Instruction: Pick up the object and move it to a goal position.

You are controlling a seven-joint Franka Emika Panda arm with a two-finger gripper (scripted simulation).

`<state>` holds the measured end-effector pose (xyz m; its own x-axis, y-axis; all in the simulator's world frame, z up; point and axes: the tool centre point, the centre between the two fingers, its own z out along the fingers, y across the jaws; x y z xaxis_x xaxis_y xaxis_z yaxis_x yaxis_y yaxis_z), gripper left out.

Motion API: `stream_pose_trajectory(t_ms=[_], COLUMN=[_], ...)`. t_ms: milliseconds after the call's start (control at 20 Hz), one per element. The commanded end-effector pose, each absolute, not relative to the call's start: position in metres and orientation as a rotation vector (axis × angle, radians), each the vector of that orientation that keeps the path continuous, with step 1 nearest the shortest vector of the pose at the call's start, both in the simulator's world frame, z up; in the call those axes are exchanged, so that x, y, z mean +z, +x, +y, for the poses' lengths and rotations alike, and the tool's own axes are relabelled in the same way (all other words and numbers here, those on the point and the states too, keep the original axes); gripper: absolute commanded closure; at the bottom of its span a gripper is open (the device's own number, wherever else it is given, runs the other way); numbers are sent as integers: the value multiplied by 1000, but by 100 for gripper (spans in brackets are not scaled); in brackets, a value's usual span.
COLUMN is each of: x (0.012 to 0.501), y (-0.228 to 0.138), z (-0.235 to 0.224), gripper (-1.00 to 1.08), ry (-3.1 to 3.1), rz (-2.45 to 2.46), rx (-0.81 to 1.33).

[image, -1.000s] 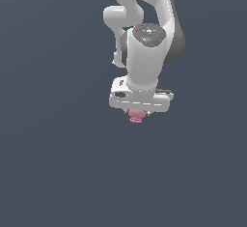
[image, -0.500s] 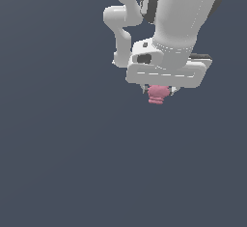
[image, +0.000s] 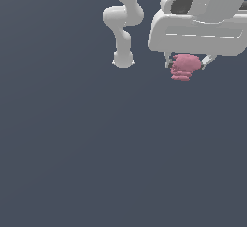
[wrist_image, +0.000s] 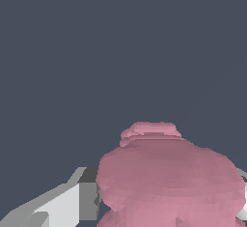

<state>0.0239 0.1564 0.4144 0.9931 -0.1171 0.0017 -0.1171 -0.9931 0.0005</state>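
- The object (image: 185, 67) is a small pink lump. It is round and bumpy, with folds stacked like layers, and it does not shine.
- It sits just under the wide white gripper (image: 186, 63), between its two thin fingers (image: 167, 60), and it is narrower than the gripper's body.
- The gripper is closed around the object and holds it from both sides, with one finger touching each side.
- In the exterior view the object hangs in the air below the gripper, with only plain dark grey all around it.
- That view also shows the white arm (image: 123, 18) bending up behind the gripper, toward the exterior view's left.
- The wrist view shows the object (wrist_image: 169, 177) very close and very big, so its folds and a smaller bump on its far end are easy to see.
- In the wrist view one grey and white finger (wrist_image: 72, 203) is pressed against the object. The other finger is mostly hidden behind the pink lump, so I cannot see it well there.
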Motion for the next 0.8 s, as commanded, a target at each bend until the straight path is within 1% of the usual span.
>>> stream_pose_trajectory(t_ms=[0,400,750], x=[433,477,498], y=[23,24,25], z=[166,189,200], gripper=[108,108,108], ry=[3135,3136,3136], rz=[-185,-185,-185], rx=[0,0,0])
